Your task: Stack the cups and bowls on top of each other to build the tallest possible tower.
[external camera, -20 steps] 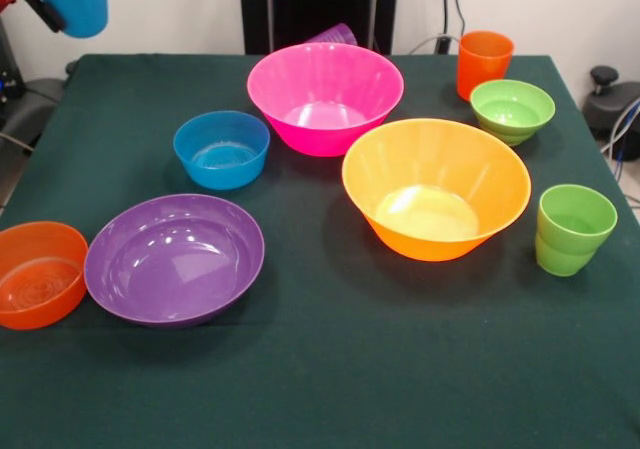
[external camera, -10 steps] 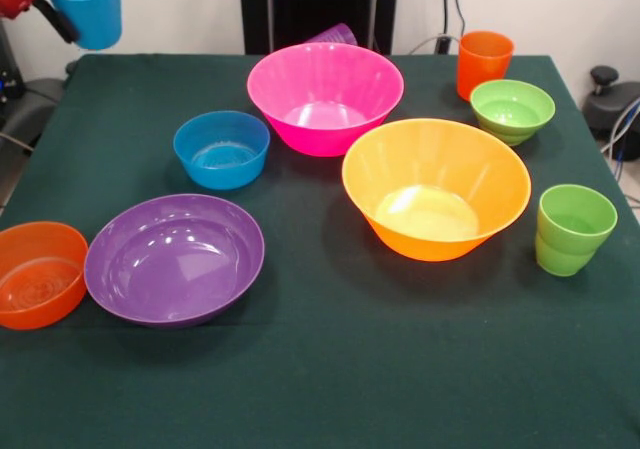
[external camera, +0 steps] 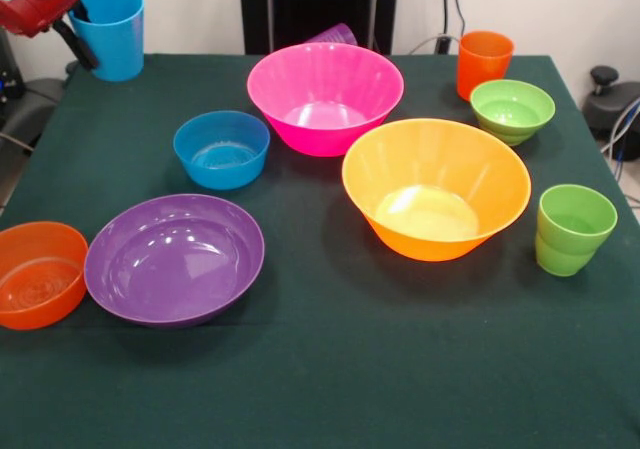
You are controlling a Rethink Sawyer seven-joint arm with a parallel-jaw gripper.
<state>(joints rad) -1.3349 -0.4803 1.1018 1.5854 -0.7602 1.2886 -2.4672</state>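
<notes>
**Blue cup in the grip at the table's far-left corner**

The red and black gripper point(external camera: 85, 31) is clamped on the rim of the sky-blue translucent plastic cup point(external camera: 110, 31), upright at the far-left corner of the green-clothed table point(external camera: 330, 369). Along the left edge sit the small orange bowl point(external camera: 38, 274), the wide purple bowl point(external camera: 175, 259) and the small blue bowl point(external camera: 221, 149). Mid-table: large pink bowl point(external camera: 325, 97), large yellow-orange bowl point(external camera: 436, 189). A purple cup point(external camera: 333, 35) peeks behind the pink. Far-right corner: orange cup point(external camera: 485, 64), small green bowl point(external camera: 512, 110). Right edge: lime-green stepped cup point(external camera: 573, 230).

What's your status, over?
End effector shut on sky blue cup, top left above table edge. No stack started. Small blue bowl nearest below; path clear.
</notes>
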